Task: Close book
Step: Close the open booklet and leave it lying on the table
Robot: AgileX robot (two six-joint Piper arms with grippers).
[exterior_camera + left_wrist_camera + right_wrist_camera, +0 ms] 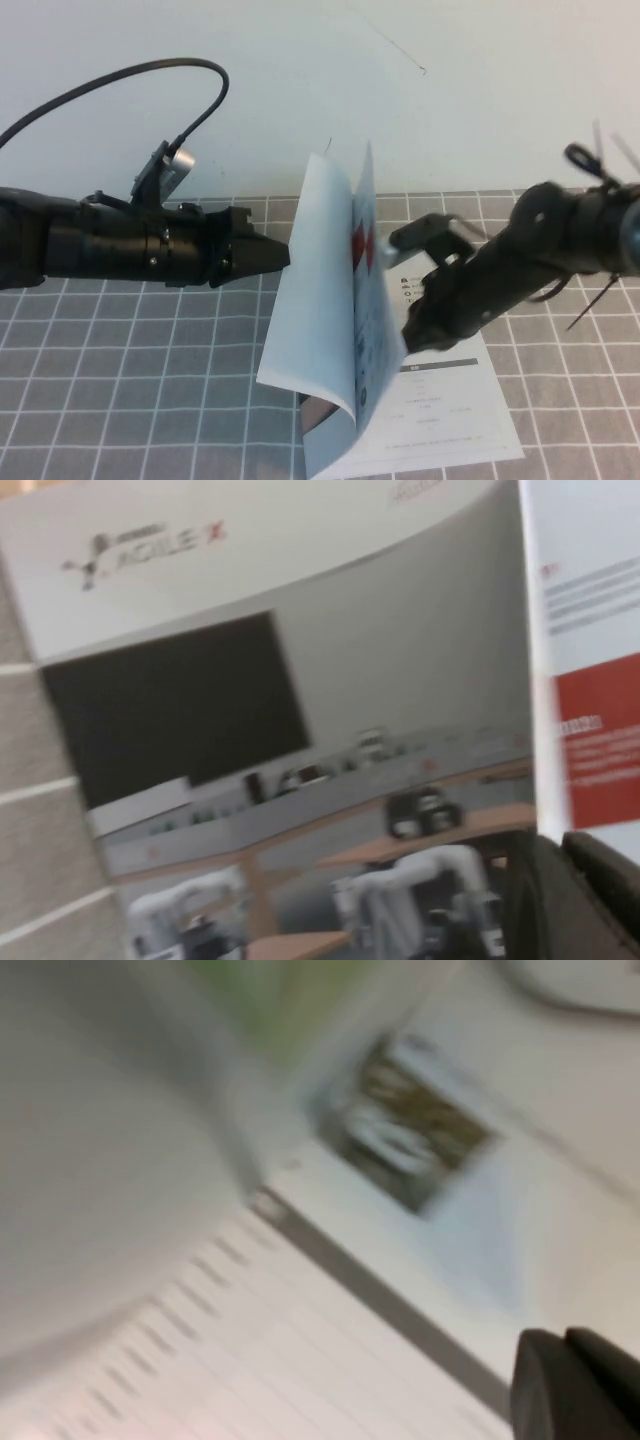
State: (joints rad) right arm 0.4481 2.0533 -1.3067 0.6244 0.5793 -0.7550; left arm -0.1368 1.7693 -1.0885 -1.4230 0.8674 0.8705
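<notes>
A thin booklet stands half open at the middle of the table. Its raised leaves (318, 300) stand nearly upright, and one white printed page (450, 410) lies flat to the right. My left gripper (283, 253) is shut, its tip touching the raised leaves from the left. The left wrist view shows the photo cover (300, 730) close up, with the left gripper (568, 885) at its edge. My right gripper (418, 335) is shut and points down at the flat page just right of the raised leaves. Its wrist view shows the right gripper (570, 1380) close over the printed page (300, 1340).
A grey checked cloth (130, 380) covers the near part of the table. Beyond it lies a plain white surface (430, 120). A black cable (120, 80) arcs above the left arm.
</notes>
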